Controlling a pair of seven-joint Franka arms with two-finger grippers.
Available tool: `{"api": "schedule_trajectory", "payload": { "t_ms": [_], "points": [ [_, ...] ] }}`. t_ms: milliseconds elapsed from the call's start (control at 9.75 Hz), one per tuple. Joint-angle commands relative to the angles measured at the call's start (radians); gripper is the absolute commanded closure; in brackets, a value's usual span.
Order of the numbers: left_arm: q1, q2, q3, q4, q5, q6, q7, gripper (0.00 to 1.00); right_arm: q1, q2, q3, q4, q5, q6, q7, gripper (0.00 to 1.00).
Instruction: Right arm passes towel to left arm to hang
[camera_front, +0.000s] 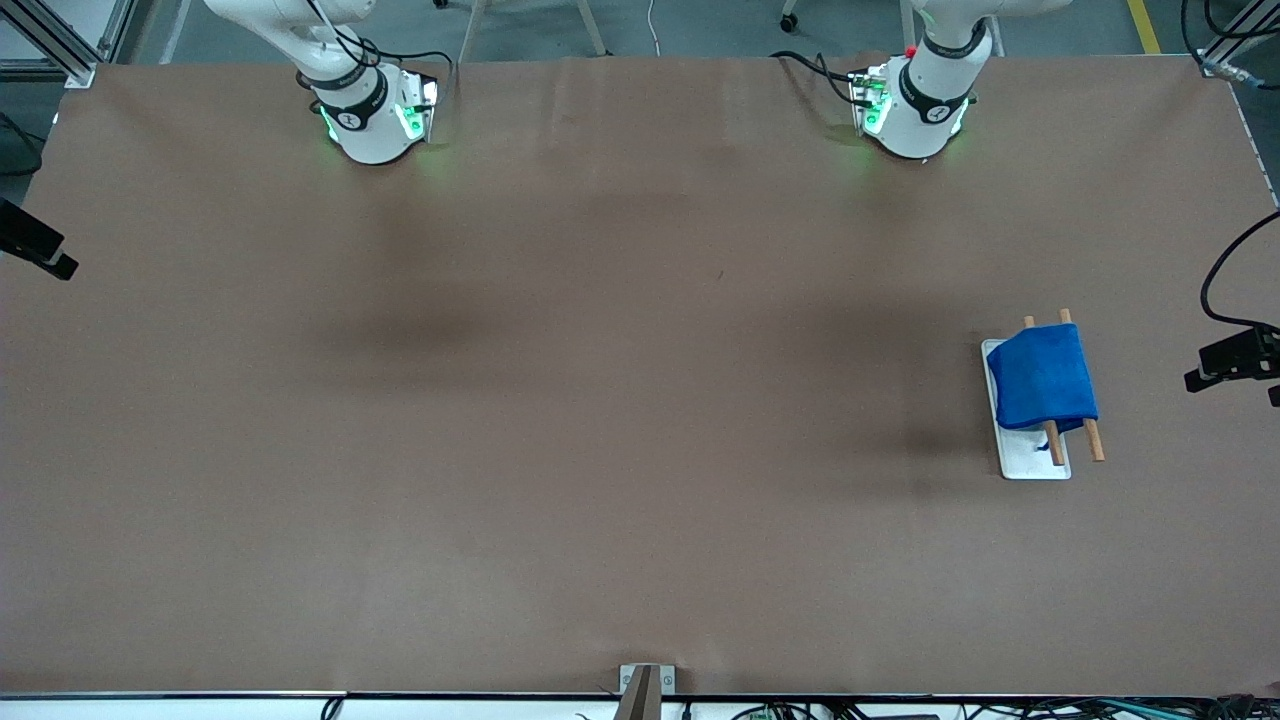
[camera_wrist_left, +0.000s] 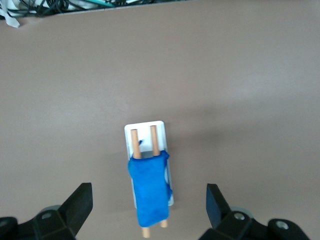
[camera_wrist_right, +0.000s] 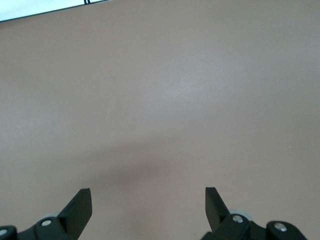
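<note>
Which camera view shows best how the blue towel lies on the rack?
The front view: the royal-blue soft cloth towel is seen draped over both wooden rods of the white rack. The left wrist view shows the same towel from above, partly near the edge. The right wrist view shows only bare table.

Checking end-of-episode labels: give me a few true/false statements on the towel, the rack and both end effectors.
1. The towel is draped over the rack's two wooden rods. True.
2. The left end effector is shut on the towel. False: it is open, up over the rack, holding nothing.
3. The right end effector is open over bare table. True.
4. The rack stands toward the right arm's end of the table. False: it stands toward the left arm's end.
5. The towel covers the rods fully. False: rod ends stick out at both ends.
</note>
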Motion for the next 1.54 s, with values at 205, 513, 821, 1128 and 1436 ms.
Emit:
{"api": "schedule_trajectory", "payload": {
  "t_ms": [205, 513, 821, 1128, 1436],
  "points": [
    [0.005, -0.216, -0.180, -0.188, 0.087, -0.060, -0.253, 0.00, -0.012, -0.003, 0.011, 0.008, 0.003, -0.012, -0.013, 0.00],
    [-0.014, -0.205, -0.188, -0.061, 0.117, -0.149, -0.257, 0.00, -0.009, -0.003, 0.014, 0.004, 0.001, -0.001, -0.014, 0.00],
    [-0.045, -0.220, -0.174, -0.026, 0.116, -0.229, -0.267, 0.00, -0.007, -0.003, 0.015, 0.004, 0.001, -0.005, -0.014, 0.00],
    [-0.067, -0.294, -0.164, -0.094, 0.092, -0.250, -0.310, 0.00, -0.007, -0.003, 0.015, 0.005, 0.001, -0.005, -0.013, 0.00],
    [-0.057, -0.305, -0.165, -0.115, 0.092, -0.250, -0.332, 0.00, -0.010, -0.003, 0.015, 0.004, 0.001, -0.008, -0.013, 0.00]
  ]
}}
